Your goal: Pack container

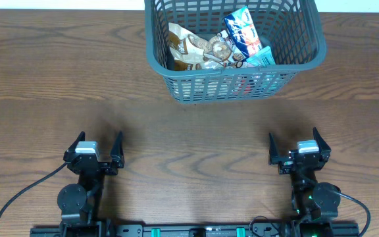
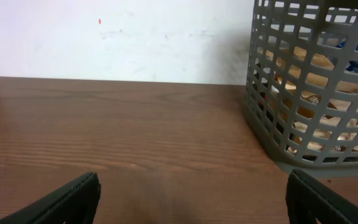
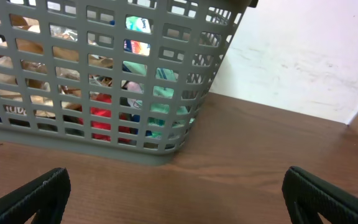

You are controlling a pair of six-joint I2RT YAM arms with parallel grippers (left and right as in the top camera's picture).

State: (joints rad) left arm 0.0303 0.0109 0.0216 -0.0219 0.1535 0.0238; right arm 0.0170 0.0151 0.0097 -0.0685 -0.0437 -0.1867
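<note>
Container ahead; end effectors low, agape

1. Holds the left gripper low at the near left, jaws spread wide apart, dark fingers pointing straight away from the base.
2. Holds the right gripper level with it at the near right, jaws likewise wide apart, fingers pointing the same way.
3. Folds the left arm and the right arm back compactly over their bases, well apart.
</note>
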